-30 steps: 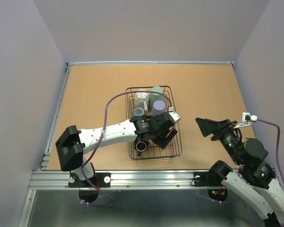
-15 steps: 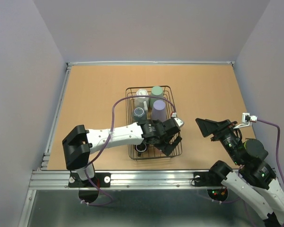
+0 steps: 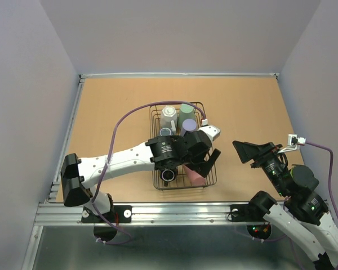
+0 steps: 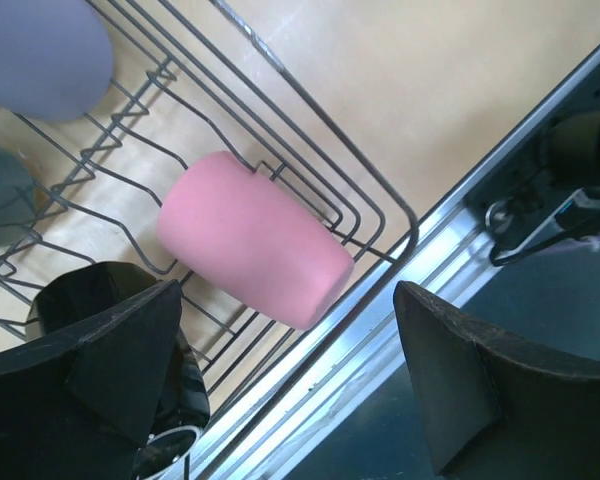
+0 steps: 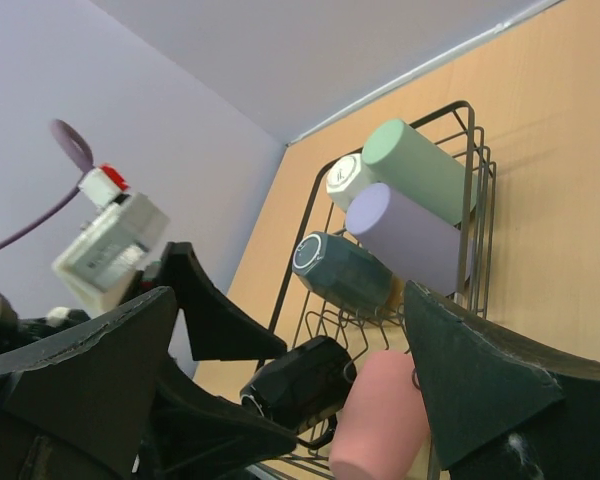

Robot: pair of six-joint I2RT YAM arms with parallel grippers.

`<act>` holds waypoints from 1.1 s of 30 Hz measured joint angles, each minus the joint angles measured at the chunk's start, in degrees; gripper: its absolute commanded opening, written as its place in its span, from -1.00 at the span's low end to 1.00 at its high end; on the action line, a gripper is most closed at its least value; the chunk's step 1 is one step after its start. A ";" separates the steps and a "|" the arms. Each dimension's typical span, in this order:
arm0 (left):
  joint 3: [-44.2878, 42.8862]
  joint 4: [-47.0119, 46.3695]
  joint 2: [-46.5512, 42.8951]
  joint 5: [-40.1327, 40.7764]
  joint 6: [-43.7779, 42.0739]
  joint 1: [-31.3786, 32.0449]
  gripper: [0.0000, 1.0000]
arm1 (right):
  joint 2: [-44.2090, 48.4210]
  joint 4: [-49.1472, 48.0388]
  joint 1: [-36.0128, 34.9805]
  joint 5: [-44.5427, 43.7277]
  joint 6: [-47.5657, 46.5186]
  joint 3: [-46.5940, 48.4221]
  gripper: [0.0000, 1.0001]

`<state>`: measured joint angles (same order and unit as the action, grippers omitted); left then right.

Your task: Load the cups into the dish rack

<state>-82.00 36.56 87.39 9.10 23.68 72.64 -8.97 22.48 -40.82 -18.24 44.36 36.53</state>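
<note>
The dark wire dish rack [image 3: 155,147] holds all six cups. The white mug [image 3: 169,113], green tumbler [image 3: 187,108], lavender tumbler [image 3: 189,125] and grey mug [image 3: 165,133] sit at its far end. The black mug [image 3: 169,174] and the pink tumbler [image 3: 196,178] lie at its near end. My left gripper [image 3: 205,162] hangs open and empty just above the pink tumbler [image 4: 250,240], which lies on its side against the rack's corner wires [image 4: 380,205]. My right gripper [image 3: 249,151] is open and empty, right of the rack. Its wrist view shows the pink tumbler [image 5: 380,420] and black mug [image 5: 300,385].
The rack stands mid-table on a tan board [image 3: 112,112]. A metal rail [image 3: 158,211] runs along the near edge, close to the rack's near corner [image 4: 410,235]. Grey walls close in the left, far and right sides.
My left gripper dipped to the rack's near right corner, then rose and drew back. The pink tumbler now lies uncovered there, free of the jaws. The right arm has not moved.
</note>
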 measured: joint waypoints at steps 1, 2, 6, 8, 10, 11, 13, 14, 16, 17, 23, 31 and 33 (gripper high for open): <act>-0.48 0.13 -0.63 0.22 0.09 0.00 0.97 | 0.00 0.02 0.00 0.00 0.00 0.00 1.00; -0.81 0.15 -1.46 0.59 0.26 0.00 0.97 | 0.00 0.02 0.00 0.00 0.00 0.00 1.00; -0.96 1.22 -3.96 2.03 0.98 0.00 0.97 | 0.00 0.04 0.00 0.00 0.00 0.00 1.00; -0.96 1.77 -5.66 3.02 1.36 0.00 0.97 | 0.00 0.04 0.00 0.02 0.00 0.00 1.00; -0.90 2.14 -8.15 4.39 1.57 0.00 0.97 | 0.00 0.04 0.00 0.04 -0.02 0.00 1.00; -0.90 2.21 -9.79 5.14 1.70 0.00 0.97 | 0.00 0.04 0.00 0.04 -0.02 0.00 1.00; -0.20 1.88 -13.51 6.64 1.75 0.00 0.97 | -0.13 0.04 0.00 0.26 -0.15 0.00 1.00; 0.37 2.08 -16.37 8.15 1.81 0.00 0.97 | -0.39 0.04 0.00 0.44 -0.35 0.00 1.00; 1.86 2.01 -22.93 11.87 2.10 0.00 0.97 | -1.03 0.07 0.00 0.74 -0.81 0.00 1.00; 2.64 2.01 -25.75 13.62 2.23 0.00 0.97 | -1.49 0.07 0.00 0.96 -1.14 0.00 1.00; 13.97 -0.92 -49.90 25.40 2.56 0.00 0.97 | -3.17 0.37 0.00 2.62 -3.89 0.02 1.00; 28.48 -9.90 -83.58 38.16 -0.13 0.07 0.97 | -3.13 1.73 0.00 3.50 -9.81 1.99 1.00; 29.44 -10.75 -85.33 41.16 -0.68 0.28 0.97 | -2.69 2.03 0.00 2.99 -12.00 3.45 1.00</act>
<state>-52.56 25.80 2.07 50.26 23.00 72.93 -11.66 24.51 -40.82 -15.25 32.36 39.99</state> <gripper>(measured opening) 0.986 0.998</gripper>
